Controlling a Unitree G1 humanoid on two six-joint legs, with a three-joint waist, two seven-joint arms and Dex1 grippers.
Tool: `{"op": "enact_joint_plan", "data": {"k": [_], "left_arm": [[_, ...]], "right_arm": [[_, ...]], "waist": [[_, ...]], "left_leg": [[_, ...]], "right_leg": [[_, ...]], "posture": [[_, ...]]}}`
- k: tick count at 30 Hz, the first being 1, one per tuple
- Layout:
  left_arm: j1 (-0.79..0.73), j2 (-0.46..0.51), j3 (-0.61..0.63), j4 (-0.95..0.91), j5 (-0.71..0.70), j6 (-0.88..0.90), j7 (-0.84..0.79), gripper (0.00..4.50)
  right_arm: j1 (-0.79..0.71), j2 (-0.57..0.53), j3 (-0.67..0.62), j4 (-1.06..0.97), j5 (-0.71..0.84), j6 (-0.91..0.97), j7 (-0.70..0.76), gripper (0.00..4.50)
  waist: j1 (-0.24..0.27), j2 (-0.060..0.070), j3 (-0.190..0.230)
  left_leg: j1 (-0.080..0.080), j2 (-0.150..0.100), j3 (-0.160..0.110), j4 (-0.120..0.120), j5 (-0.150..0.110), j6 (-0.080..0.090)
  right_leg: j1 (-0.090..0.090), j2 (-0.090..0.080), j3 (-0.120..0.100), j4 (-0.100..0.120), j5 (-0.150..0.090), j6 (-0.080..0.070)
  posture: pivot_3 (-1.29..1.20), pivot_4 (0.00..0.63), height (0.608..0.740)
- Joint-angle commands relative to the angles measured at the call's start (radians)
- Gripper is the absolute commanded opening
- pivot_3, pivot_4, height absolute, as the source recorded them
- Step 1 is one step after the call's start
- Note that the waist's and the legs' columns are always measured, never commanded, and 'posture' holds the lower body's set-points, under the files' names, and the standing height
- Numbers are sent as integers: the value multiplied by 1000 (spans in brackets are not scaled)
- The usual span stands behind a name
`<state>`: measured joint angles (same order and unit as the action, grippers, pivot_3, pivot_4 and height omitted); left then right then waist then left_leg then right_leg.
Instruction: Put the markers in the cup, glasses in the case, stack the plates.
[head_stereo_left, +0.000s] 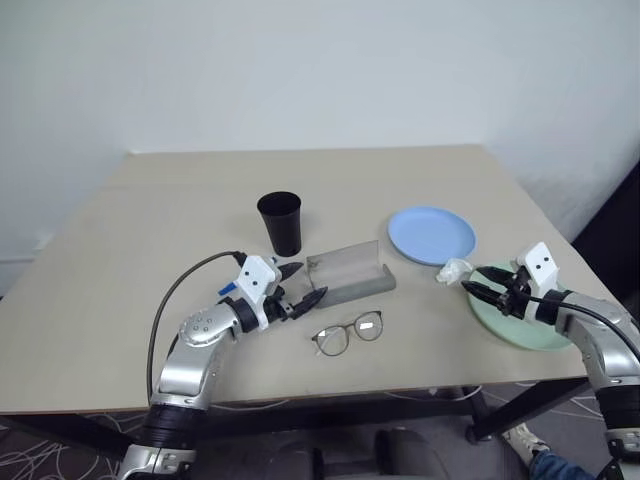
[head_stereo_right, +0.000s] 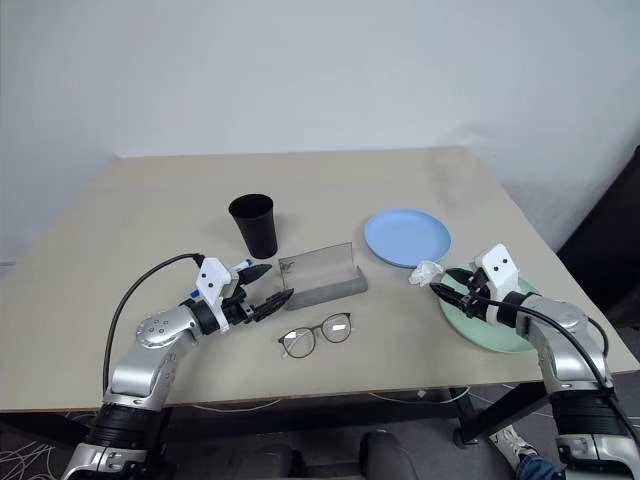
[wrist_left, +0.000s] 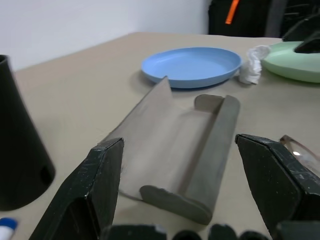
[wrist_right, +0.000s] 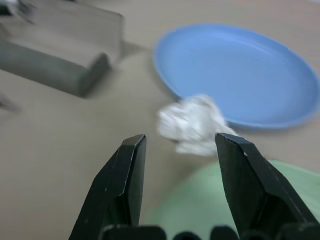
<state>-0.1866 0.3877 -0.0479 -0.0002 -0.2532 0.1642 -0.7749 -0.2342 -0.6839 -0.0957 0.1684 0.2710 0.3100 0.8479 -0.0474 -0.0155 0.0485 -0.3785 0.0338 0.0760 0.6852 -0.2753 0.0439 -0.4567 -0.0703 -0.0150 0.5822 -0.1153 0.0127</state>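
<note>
The left pincer (head_stereo_left: 302, 284) hovers with its black fingers spread apart and nothing between them, pointing at the grey rectangular case (head_stereo_left: 352, 273), whose opaque lid stands raised. The case lies just ahead of this pincer near the middle of the surface (head_stereo_left: 120, 230), its long axis running roughly along the line of approach. The thin dark wire-framed glasses (head_stereo_left: 348, 333) with round clear lenses lie flat just beside the case, toward the near edge, and far closer to the left arm than to the right, so the left looks the likelier one to lift them.

The tall black plastic cup (head_stereo_left: 281, 222) stands upright behind the case. One white marker (wrist_left: 7, 230) with a blue cap lies by the cup's base.

The right pincer (head_stereo_left: 489, 286) is also parted and empty, above the rim of the smooth mint-green plate (head_stereo_left: 520, 325) at the right edge. A crumpled white paper wad (head_stereo_left: 452, 269) sits between that plate and the light-blue plate (head_stereo_left: 431, 235). The plates are shallow and glossy, not yet stacked.
</note>
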Motion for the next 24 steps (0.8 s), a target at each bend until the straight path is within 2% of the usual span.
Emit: {"op": "enact_joint_plan", "data": {"k": [1,13,24], "left_arm": [[-32,-3,-14,-21,-8,-8,-16,3771],[-80,-15,-85,6,-8,-4,-90,3771],[-77,-33,-97,21,-1,-21,-90,3771]], "right_arm": [[-33,-35,-22,-37,-4,48,-15,2373],[-167,-72,10,-132,46,483,-51,2373],[-198,-88,172,-189,-20,636,-80,2373]], "waist": [[0,0,0],[0,0,0],[0,0,0]], "left_leg": [[0,0,0,0,0,0],[0,0,-2,1,0,0],[-1,0,-1,0,0,1]], "right_leg": [[0,0,0,0,0,0],[0,1,0,0,0,0],[0,0,0,-1,0,0]], "posture": [[0,0,732],[0,0,732],[0,0,732]]}}
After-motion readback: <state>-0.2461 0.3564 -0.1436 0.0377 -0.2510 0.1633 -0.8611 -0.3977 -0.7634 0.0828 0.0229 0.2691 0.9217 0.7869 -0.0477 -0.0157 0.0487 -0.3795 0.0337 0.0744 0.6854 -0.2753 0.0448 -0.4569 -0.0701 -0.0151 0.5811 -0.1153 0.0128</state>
